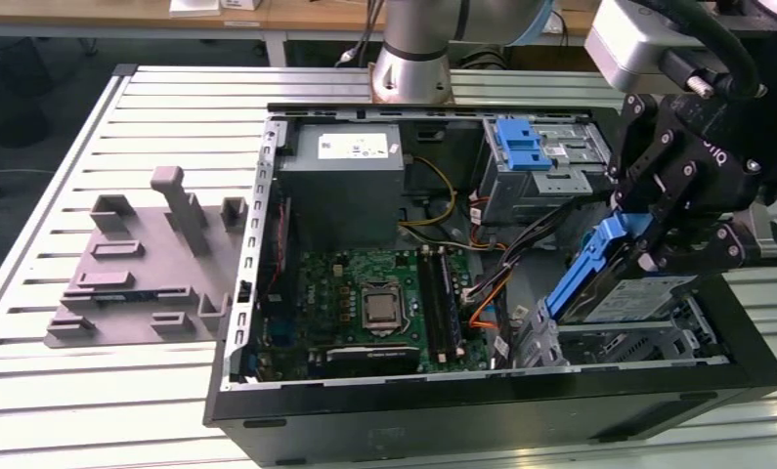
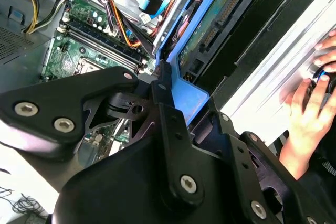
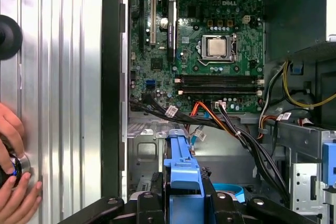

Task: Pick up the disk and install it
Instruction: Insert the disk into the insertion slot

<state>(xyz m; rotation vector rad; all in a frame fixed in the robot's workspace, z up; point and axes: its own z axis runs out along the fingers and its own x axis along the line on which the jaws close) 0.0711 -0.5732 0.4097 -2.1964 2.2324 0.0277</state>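
The disk (image 1: 638, 298) is a silver drive in a blue carrier bracket, and it hangs tilted over the drive bay (image 1: 636, 342) at the corner of the open computer case on the exterior view's right. My black gripper (image 1: 646, 246) is shut on the disk's upper end. In the second wrist view the blue bracket (image 2: 190, 96) and the drive's green circuit side (image 2: 212, 22) run away from my fingers (image 2: 161, 90). In the first wrist view the bracket (image 3: 184, 174) sticks out from between my fingers (image 3: 149, 205), with the bay's metal floor (image 3: 152, 150) beyond it.
The case holds a green motherboard (image 1: 375, 298), a grey power supply (image 1: 349, 161), an optical drive cage with a blue latch (image 1: 535, 147) and loose cables (image 1: 493, 283) beside the bay. A grey fixture (image 1: 147, 264) lies on the slatted table. A person's hand (image 2: 310, 108) rests outside the case.
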